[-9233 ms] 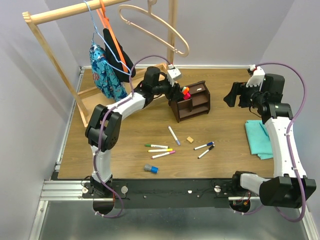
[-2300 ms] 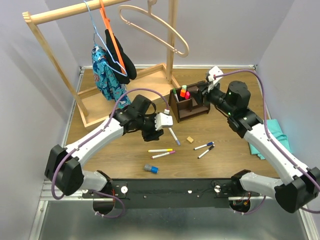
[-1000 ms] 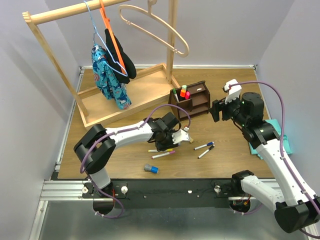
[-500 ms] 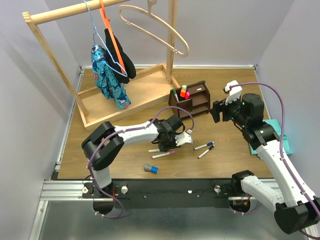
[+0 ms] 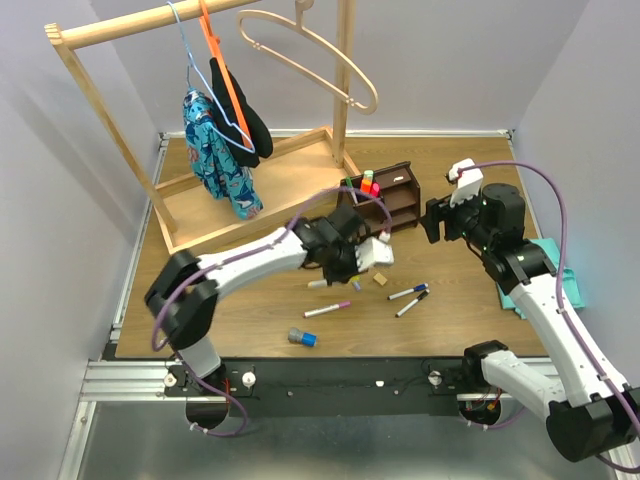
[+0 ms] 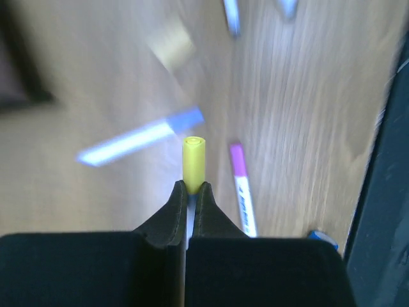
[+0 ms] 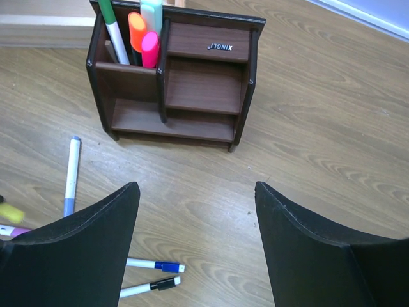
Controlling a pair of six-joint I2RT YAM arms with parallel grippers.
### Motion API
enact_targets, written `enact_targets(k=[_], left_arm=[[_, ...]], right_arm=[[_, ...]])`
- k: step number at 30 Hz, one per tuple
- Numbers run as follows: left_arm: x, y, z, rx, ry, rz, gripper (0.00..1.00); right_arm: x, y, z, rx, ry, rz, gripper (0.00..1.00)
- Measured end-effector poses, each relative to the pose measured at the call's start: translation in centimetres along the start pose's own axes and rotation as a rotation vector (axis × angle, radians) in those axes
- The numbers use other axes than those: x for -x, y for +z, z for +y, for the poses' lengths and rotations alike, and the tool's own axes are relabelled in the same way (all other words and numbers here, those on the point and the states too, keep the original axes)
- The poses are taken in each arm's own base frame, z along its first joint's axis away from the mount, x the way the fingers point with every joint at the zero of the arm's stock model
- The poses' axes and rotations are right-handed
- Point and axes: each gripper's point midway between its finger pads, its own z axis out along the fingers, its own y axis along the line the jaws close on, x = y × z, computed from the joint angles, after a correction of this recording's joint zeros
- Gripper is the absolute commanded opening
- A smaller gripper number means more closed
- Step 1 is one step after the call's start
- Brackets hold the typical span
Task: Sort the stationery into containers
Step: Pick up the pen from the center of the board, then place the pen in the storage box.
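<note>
The yellow-capped marker point(image 6: 193, 157) is pinched in the jaws of the left gripper point(image 6: 190, 190), which are closed narrow on the barrel with the cap poking out one side and the barrel's end out the other. I judge this grip keeps the long body across the fingers so it can be stood in a slot. From above, that gripper hangs over the middle of the counter point(image 5: 460, 320), just nearside of the organiser point(image 7: 206, 89), which stands toward the far edge. Its tall compartment at the left end already holds a green-capped marker point(image 7: 110, 18) and orange and pink highlighters point(image 7: 142, 39) upright, probably because the shelves are too shallow for long things. The right gripper point(image 7: 195, 188) hovers toward the right edge facing the organiser's open front, jaws wide and holding nothing, seemingly on standby. Between the organiser and the near edge lie a lavender-capped marker point(image 7: 71, 176), a purple-capped marker point(image 6: 241, 185), a blue-capped marker point(image 7: 153, 265) and a black-capped marker point(image 7: 151, 286), with the tan cube point(image 5: 380, 280) among them and the grey-blue cylinder point(image 5: 302, 338) nearest the edge. The held marker's barrel is partly hidden between the fingers. The left wrist view is smeared, so the cube there is only a blur, and in the right wrist view a pale object in the tall compartment is cut off by the frame.
</note>
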Motion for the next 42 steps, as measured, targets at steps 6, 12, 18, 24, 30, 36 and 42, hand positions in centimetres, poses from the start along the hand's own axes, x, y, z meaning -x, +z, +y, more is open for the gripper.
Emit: enact_targets(k=[6,12,18,24,30,36,42], left_arm=[[11.6,-11.9,2.4,0.098,0.18,-0.51,0.0],[14.2,-14.9,6.4,0.249,0.18,-0.825,0.0],[15.0,-10.7,11.3,0.286,0.073,-0.922,0.0],[16.1,-12.9,15.1,0.366,0.03,-1.036,0.0],[16.9,-15.2,17.3,0.424,0.025,-1.117,0.0],[17.4,-12.7,18.7,0.383,-0.026,-1.119,0.0],[16.8,-10.0,20.1,0.385,-0.074,-1.086,0.0]], right_arm=[[0.3,1.1,-0.4,-0.007,0.008,0.016,0.8],[1.5,2.1,-2.2,-0.048,0.05,0.003,0.79],[0.7,2.8,-8.0,-0.183,0.23,0.014,0.79],[0.4,1.7,-11.4,-0.265,0.307,0.011,0.79],[0.7,1.0,-12.5,-0.285,0.323,0.004,0.79],[0.2,0.8,-13.0,-0.297,0.335,0.014,0.79],[-0.1,1.0,-13.1,-0.295,0.341,0.025,0.79]])
